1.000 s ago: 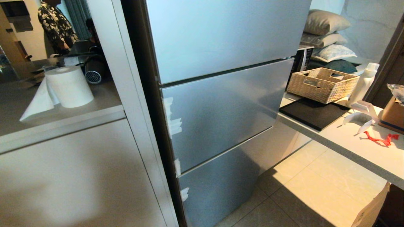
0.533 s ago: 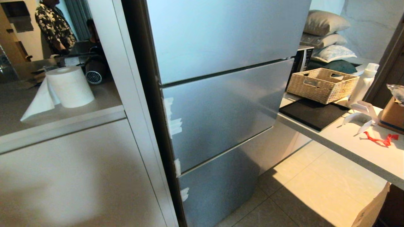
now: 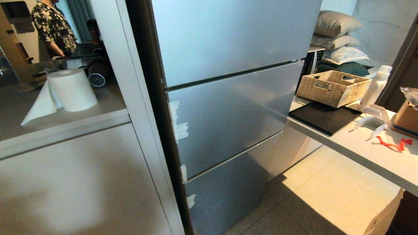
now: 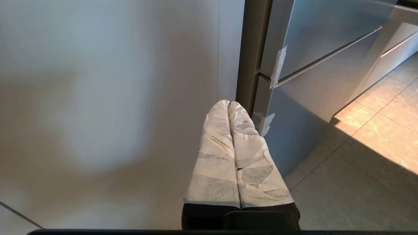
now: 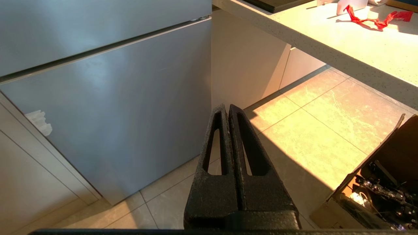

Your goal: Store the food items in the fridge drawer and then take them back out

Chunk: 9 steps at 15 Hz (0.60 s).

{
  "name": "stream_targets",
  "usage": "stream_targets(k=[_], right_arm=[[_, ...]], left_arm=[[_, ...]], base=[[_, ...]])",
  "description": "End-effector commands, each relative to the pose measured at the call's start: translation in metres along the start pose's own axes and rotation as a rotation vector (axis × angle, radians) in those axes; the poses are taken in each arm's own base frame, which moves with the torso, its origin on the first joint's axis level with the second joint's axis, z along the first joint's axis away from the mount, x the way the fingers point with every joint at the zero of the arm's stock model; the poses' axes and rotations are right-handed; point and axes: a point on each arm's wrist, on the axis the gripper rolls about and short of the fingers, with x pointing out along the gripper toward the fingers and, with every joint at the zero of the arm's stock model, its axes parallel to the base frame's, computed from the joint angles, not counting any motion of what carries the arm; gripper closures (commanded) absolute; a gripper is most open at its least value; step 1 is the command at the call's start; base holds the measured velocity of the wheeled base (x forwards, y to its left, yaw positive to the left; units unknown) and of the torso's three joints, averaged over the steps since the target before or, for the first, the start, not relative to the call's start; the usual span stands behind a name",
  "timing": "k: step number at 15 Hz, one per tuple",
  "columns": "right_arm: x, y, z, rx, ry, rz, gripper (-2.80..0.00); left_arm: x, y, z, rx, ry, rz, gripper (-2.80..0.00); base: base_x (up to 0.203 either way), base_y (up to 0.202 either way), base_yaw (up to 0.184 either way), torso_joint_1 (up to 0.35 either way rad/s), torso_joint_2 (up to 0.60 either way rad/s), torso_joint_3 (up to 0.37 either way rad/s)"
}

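The silver-blue fridge (image 3: 228,111) stands straight ahead with all its doors closed, so the fridge drawer is hidden behind them. The food items are out of view. Neither arm shows in the head view. My left gripper (image 4: 228,103), its fingers wrapped in white tape, is shut and empty, low beside the fridge's left edge (image 4: 251,65). My right gripper (image 5: 227,107), black, is shut and empty, hanging low over the floor tiles (image 5: 310,130) near the fridge's bottom right corner (image 5: 114,114).
A counter (image 3: 359,143) to the right carries a wicker basket (image 3: 333,87), a black mat (image 3: 323,118), a white bottle (image 3: 375,85) and a red ribbon scrap (image 3: 393,144). An open cardboard box (image 5: 382,182) sits on the floor. A paper roll (image 3: 70,89) and a person (image 3: 52,27) are at back left.
The fridge and counter look the same. The person at the back left has shifted slightly to the left. No arm shows in the head view in any of the frames.
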Motion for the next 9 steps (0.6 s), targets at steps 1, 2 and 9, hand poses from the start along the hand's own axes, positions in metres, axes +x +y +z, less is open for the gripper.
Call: stream_targets(k=[1,2,9], right_arm=[[0.000,0.000,0.000,0.000,0.004,0.000,0.00],[0.000,0.000,-0.001,0.000,0.006,0.000,0.00],[0.000,0.000,0.000,0.000,0.004,0.000,0.00]], left_arm=[[0.000,0.000,-0.001,0.033,0.007,0.002,0.00],[0.000,0.000,0.002,0.045,-0.009,0.003,0.00],[0.043,-0.002,0.103,-0.129,0.119,-0.110,0.00]], base=[[0.000,0.000,0.000,0.000,0.00,0.000],[0.000,0.000,0.000,0.000,0.00,0.000],[0.000,0.000,0.000,0.000,0.00,0.000]])
